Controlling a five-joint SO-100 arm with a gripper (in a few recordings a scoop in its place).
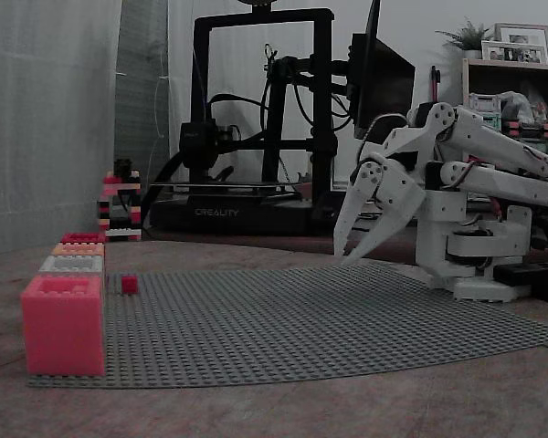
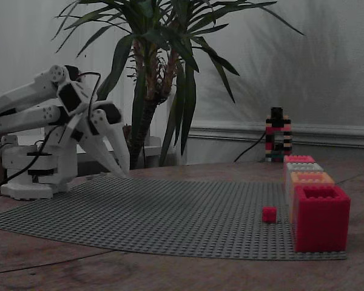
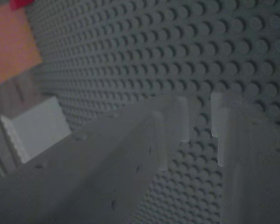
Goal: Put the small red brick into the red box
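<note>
The small red brick (image 1: 130, 285) (image 2: 269, 214) sits on the grey studded baseplate (image 1: 301, 319) (image 2: 158, 212), just beside a row of several brick boxes. The red box (image 1: 82, 237) (image 2: 320, 217) is the deep crimson one at one end of that row; a pink-salmon box (image 1: 62, 324) (image 2: 299, 159) closes the other end. My white gripper (image 1: 342, 257) (image 2: 122, 173) hangs open and empty, tips down, above the plate's opposite side, far from the brick. In the wrist view the gripper (image 3: 203, 121) shows its fingers apart over bare studs.
Between the end boxes stand a white box (image 1: 71, 265) (image 3: 35, 126) and an orange box (image 1: 78, 248) (image 3: 11, 46). A small brick tower (image 1: 119, 205) (image 2: 277, 134) stands off the plate beyond the row. A 3D printer (image 1: 256, 119) and a potted plant (image 2: 158, 73) stand behind.
</note>
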